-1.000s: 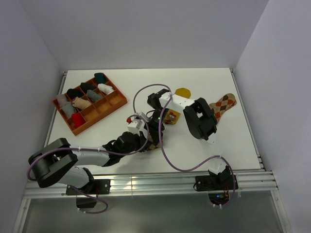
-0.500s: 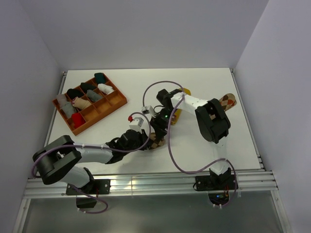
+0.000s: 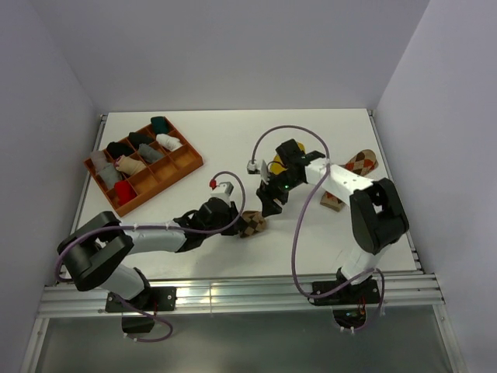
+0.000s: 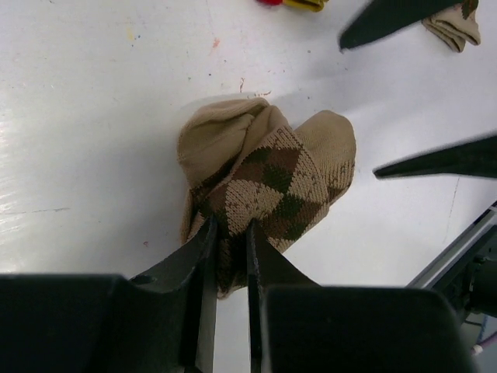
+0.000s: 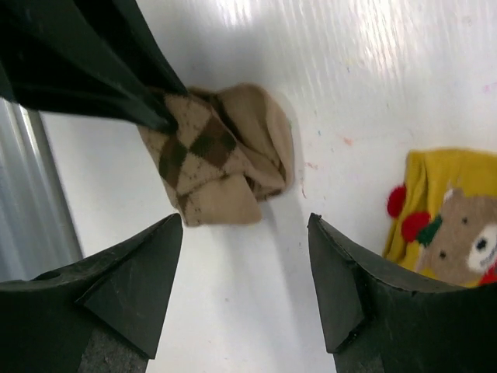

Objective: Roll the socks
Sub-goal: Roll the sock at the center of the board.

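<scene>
The brown-and-cream argyle sock [image 3: 253, 224] lies bunched into a bundle [image 4: 268, 175] on the white table, and my left gripper [image 4: 227, 237] is shut on its near edge. My right gripper [image 5: 245, 227] hovers open just beyond the bundle [image 5: 225, 151], with nothing between its fingers. In the top view it [image 3: 270, 205] is up and to the right of the bundle. The mustard yellow sock [image 5: 443, 225], with a bear and red dots on it, lies beside the right gripper and is partly hidden under the right arm [image 3: 275, 165]. The orange-brown argyle sock [image 3: 359, 162] lies flat at the far right.
An orange tray [image 3: 159, 186] with several small plain bundles in its compartments stands at the back left. The right arm's cable [image 3: 299, 225] loops over the table between the arms. The table's near edge with its metal rail [image 3: 233, 291] is close in front of the bundle.
My right gripper has opened, let go of the argyle bundle and drawn back to the right. The left gripper has kept its grip and shifted slightly right with the bundle.
</scene>
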Tool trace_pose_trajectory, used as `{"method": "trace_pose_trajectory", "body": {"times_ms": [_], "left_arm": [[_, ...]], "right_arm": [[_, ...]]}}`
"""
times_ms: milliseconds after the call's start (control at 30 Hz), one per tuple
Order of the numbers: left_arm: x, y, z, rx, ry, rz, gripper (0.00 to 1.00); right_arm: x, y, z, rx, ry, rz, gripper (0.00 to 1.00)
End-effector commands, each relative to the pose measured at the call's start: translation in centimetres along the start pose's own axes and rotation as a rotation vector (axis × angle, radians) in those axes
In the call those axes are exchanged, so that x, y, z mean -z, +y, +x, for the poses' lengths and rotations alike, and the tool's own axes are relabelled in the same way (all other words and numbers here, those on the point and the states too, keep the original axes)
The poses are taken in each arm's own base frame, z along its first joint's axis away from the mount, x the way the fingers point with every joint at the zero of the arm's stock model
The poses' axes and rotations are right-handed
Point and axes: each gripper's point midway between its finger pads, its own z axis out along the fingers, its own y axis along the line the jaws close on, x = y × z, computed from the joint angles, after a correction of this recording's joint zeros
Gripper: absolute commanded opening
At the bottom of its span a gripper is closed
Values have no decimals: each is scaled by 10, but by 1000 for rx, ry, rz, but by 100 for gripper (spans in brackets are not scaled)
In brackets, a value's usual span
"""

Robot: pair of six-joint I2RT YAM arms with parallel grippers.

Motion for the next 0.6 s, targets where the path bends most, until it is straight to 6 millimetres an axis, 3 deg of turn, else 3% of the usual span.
{"method": "trace_pose_trajectory", "body": {"times_ms": [0, 233, 567], "left_arm": [[7, 38, 42, -2, 214, -128, 1], [5, 44, 33, 39, 302, -123, 1], [0, 45, 38, 48, 418, -103, 0]], "right_arm": [[15, -9, -4, 119, -57, 124, 73], [32, -3, 12, 330, -152, 313, 79], [14, 11, 19, 628, -170, 509, 83]]}}
